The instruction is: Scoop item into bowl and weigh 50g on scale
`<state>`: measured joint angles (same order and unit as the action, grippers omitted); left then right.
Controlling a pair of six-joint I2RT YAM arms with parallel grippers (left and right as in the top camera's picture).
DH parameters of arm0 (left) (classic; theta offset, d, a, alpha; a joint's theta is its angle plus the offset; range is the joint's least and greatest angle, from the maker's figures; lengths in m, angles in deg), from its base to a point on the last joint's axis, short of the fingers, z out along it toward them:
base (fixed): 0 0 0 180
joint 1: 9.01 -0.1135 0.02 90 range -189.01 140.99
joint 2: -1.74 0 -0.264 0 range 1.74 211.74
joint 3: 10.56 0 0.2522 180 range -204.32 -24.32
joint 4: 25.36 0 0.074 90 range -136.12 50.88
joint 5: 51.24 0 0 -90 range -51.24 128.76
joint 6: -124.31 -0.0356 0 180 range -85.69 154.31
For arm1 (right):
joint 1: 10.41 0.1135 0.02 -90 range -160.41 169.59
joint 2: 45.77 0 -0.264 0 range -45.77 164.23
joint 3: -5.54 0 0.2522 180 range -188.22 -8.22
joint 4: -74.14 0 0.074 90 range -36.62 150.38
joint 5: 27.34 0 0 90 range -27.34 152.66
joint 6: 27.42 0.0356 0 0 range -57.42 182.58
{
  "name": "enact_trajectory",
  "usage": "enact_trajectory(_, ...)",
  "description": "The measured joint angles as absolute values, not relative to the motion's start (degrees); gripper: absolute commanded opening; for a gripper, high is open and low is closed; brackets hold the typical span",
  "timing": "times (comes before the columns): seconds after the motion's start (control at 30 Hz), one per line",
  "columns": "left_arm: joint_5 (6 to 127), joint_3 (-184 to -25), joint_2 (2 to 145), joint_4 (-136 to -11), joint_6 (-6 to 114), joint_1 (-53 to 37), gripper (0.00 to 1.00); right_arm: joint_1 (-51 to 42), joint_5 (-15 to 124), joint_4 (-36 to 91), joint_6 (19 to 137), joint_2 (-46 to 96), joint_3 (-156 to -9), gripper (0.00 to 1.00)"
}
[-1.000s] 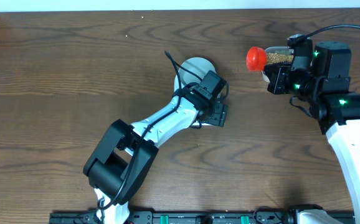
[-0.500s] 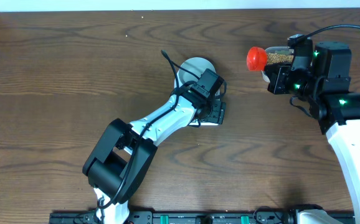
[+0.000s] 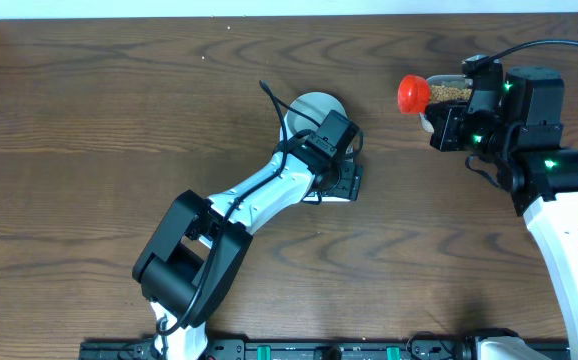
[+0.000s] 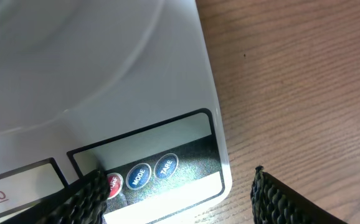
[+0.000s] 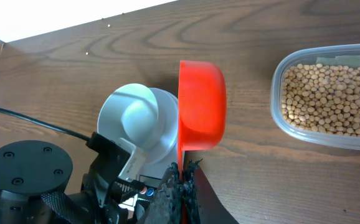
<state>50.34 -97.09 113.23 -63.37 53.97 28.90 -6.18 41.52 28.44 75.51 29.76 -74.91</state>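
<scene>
Left gripper (image 4: pixel 177 186): two fingers apart, straddling right edge of one scale (image 4: pixel 167 106). One finger beside red button (image 4: pixel 113 183), three buttons in row. One bowl (image 5: pixel 136 121) on scale. Right gripper (image 5: pixel 181 186) clamped on handle of one red scoop (image 5: pixel 202 106), between bowl and one clear tub (image 5: pixel 278 93). Beans (image 5: pixel 329 93) in tub.

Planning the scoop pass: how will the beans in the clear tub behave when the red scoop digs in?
Small, round, loose beans will probably flow around the red scoop and roll away if spilled. The clear tub looks thin-walled, so it may slide under a push.
</scene>
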Motion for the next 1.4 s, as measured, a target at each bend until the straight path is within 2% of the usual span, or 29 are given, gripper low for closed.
enact_trajectory(0.67, 50.42, -97.09, 113.23, -63.53, 52.53, 28.96, 0.74, -6.18, 42.15, 28.44, 75.34, 29.76, -74.91, 0.01)
enact_trajectory(0.9, 50.4, -97.09, 113.29, -63.7, 52.23, 28.96, 0.7, -6.18, 42.15, 28.44, 75.32, 29.78, -74.91, 0.01)
enact_trajectory(1.4, 50.68, -97.09, 113.4, -62.85, 50.52, 30.58, 0.76, -6.18, 42.56, 28.44, 75.32, 29.78, -74.91, 0.01)
